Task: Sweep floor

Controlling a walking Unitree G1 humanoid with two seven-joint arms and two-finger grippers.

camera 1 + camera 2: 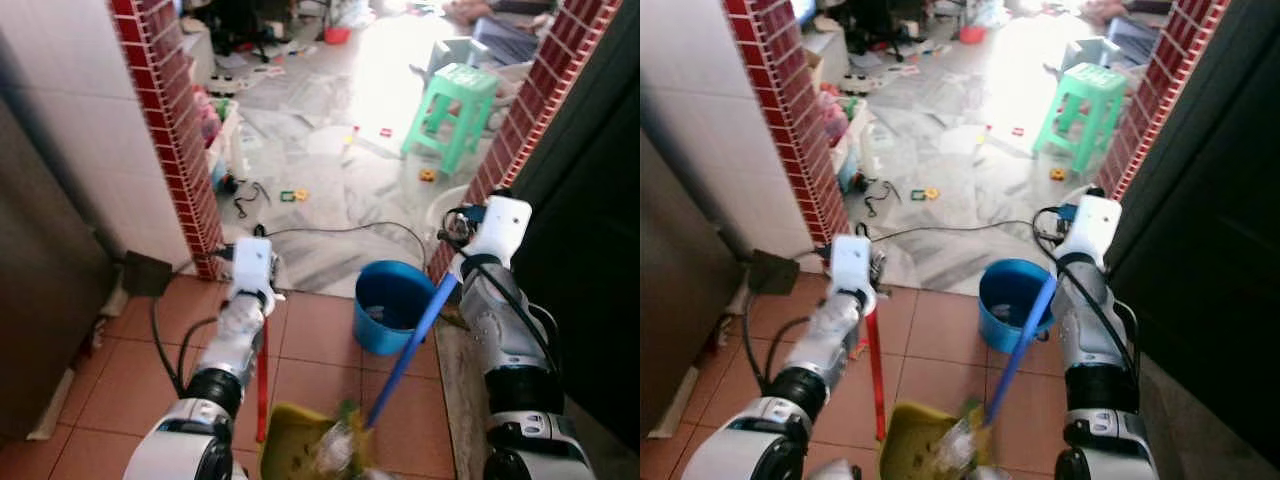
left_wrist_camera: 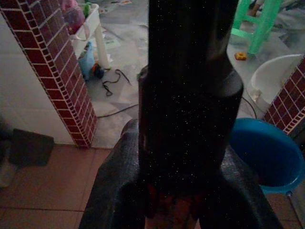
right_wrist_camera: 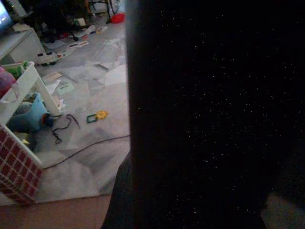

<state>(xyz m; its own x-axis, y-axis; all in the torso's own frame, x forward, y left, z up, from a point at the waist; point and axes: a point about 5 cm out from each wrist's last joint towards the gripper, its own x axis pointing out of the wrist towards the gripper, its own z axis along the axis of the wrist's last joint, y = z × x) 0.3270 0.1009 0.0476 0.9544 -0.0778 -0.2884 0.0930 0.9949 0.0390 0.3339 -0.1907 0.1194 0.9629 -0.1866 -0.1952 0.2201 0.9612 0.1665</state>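
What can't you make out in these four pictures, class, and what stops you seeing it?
- Broom head: blurred and cut by the bottom edge, eye views.
- Dustpan contents: cut by the same edge.
- Left gripper's grip: dark handle hides it, left wrist view.
- Right gripper's grip: dark handle covers it, right wrist view.

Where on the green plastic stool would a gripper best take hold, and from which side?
A guess: grip the green plastic stool by the near edge of its flat seat, coming from above on the robot's side. It stands upright on splayed legs, so the seat rim is the highest, most exposed part, and the marble floor before it holds only small toys. The blue bucket sits nearer, on the approach line.
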